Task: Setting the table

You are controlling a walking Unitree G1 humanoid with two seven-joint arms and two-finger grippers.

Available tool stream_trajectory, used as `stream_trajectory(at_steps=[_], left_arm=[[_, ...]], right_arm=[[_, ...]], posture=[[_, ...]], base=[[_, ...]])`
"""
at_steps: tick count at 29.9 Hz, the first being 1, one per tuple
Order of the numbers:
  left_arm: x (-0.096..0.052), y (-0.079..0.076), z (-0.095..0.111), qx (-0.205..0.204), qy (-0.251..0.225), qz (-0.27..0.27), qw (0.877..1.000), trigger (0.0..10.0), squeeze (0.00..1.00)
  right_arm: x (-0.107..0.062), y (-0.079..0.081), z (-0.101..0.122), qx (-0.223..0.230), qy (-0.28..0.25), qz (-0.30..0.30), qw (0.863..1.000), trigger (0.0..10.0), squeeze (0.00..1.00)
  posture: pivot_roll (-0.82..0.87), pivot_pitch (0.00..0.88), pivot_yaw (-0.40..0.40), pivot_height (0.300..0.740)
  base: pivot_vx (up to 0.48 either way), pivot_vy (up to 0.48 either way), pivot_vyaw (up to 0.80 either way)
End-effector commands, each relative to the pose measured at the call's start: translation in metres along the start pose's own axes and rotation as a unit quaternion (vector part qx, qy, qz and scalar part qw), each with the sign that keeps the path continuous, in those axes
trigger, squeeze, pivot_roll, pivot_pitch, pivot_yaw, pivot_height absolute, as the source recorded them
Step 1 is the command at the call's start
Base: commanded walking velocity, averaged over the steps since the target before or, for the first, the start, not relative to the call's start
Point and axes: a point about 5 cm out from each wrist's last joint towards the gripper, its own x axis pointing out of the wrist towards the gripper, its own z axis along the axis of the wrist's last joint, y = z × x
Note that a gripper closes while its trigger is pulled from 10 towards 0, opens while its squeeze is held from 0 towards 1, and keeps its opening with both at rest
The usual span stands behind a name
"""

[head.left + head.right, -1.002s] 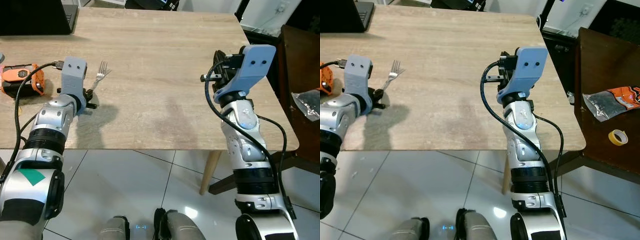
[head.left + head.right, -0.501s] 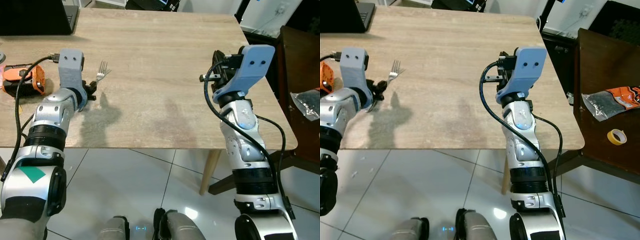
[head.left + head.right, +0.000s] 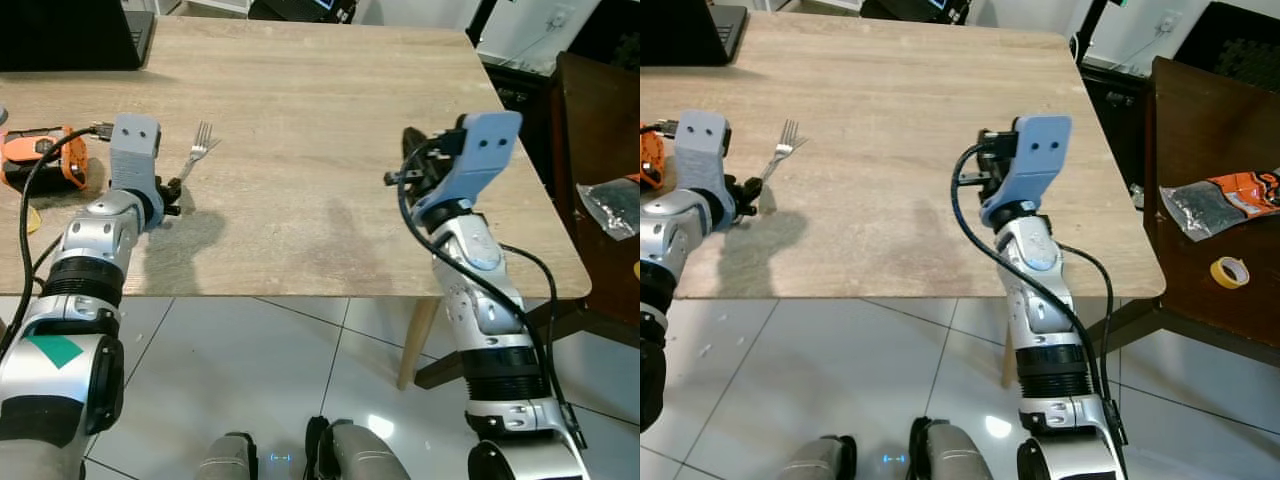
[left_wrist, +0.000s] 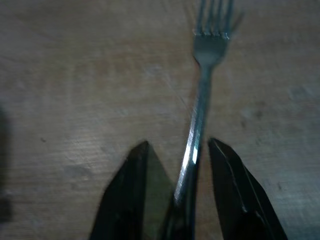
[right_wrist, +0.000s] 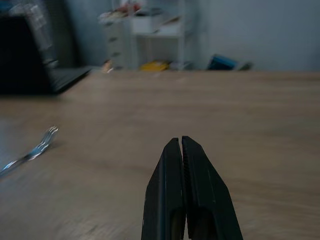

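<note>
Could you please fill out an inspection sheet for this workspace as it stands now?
Surface: wooden table, mostly bare.
Job's things: fork lying flat near the left edge.
Clutter: orange device and laptop at the left.
Grippers: left gripper open, fingers either side of the fork handle; right gripper shut, above the table.
Cables: black cables on both arms.
Surroundings: dark side table with packet and tape roll; tiled floor.

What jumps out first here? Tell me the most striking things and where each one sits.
A silver metal fork lies on the pale wooden table, towards the robot's left. The left gripper is down at the fork's handle, its open black fingers either side of it. The right gripper hovers shut over the table's right part, and an orange-and-black device lies at the far left edge.
</note>
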Motion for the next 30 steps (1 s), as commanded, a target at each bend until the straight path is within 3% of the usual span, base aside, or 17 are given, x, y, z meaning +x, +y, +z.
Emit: stream_trajectory(at_steps=[1, 4, 5, 6, 7, 9, 10, 11, 25, 26, 30], left_arm=[[0.001, -0.003, -0.016, -0.005, 0.024, -0.006, 1.0, 10.0, 0.0], [0.002, -0.003, -0.016, -0.006, 0.024, -0.008, 1.0, 10.0, 0.0], [0.002, -0.005, -0.016, -0.004, 0.024, -0.011, 1.0, 7.6, 0.0], [0.002, -0.006, -0.017, -0.002, 0.023, -0.014, 1.0, 6.7, 0.0], [0.002, -0.007, -0.017, -0.001, 0.023, -0.016, 1.0, 4.3, 0.0], [0.003, -0.008, -0.018, -0.001, 0.022, -0.018, 1.0, 3.8, 0.0], [0.003, -0.009, -0.018, -0.001, 0.022, -0.018, 1.0, 2.4, 0.0], [0.003, -0.009, -0.019, 0.0, 0.022, -0.018, 1.0, 0.0, 0.0], [0.004, -0.009, -0.015, -0.007, 0.016, -0.005, 1.0, 0.0, 0.0], [0.004, -0.008, -0.014, -0.011, 0.015, -0.002, 1.0, 10.0, 0.0], [0.004, -0.008, -0.003, -0.045, 0.001, 0.001, 0.999, 10.0, 0.0]], right_arm=[[-0.005, 0.006, -0.012, 0.007, 0.036, 0.032, 0.999, 10.0, 0.0], [-0.006, 0.013, -0.015, 0.015, 0.05, 0.065, 0.997, 10.0, 0.0], [-0.009, 0.023, -0.015, 0.02, 0.056, 0.112, 0.992, 10.0, 0.0], [-0.012, 0.031, -0.014, 0.017, 0.058, 0.15, 0.987, 10.0, 0.0], [-0.014, 0.039, -0.014, 0.021, 0.063, 0.184, 0.981, 10.0, 0.0], [-0.016, 0.046, -0.014, 0.025, 0.067, 0.214, 0.974, 10.0, 0.0], [-0.017, 0.049, -0.013, 0.024, 0.066, 0.223, 0.972, 10.0, 0.0], [-0.017, 0.053, -0.012, 0.019, 0.065, 0.23, 0.971, 10.0, 0.0], [-0.016, 0.05, -0.008, 0.024, 0.064, 0.219, 0.973, 10.0, 0.0], [-0.016, 0.049, -0.007, 0.024, 0.063, 0.216, 0.974, 10.0, 0.0], [-0.016, 0.047, -0.008, 0.024, 0.061, 0.204, 0.977, 10.0, 0.0]], posture=[[0.09, 0.145, -0.038, 0.74], [0.09, 0.145, -0.038, 0.74], [0.09, 0.145, -0.04, 0.74], [0.09, 0.146, -0.042, 0.74], [0.09, 0.146, -0.043, 0.74], [0.09, 0.145, -0.044, 0.74], [0.09, 0.145, -0.045, 0.74], [0.09, 0.145, -0.048, 0.74], [0.09, 0.143, -0.049, 0.74], [0.09, 0.143, -0.046, 0.74], [0.09, 0.144, -0.047, 0.74]], base=[[0.0, 0.0, 0.0], [0.0, 0.0, 0.0], [0.0, 0.0, 0.0], [0.0, 0.0, 0.0], [0.0, 0.0, 0.0], [0.0, 0.0, 0.0], [0.0, 0.0, 0.0], [0.0, 0.0, 0.0], [0.0, 0.0, 0.0], [0.0, 0.0, 0.0], [0.0, 0.0, 0.0]])
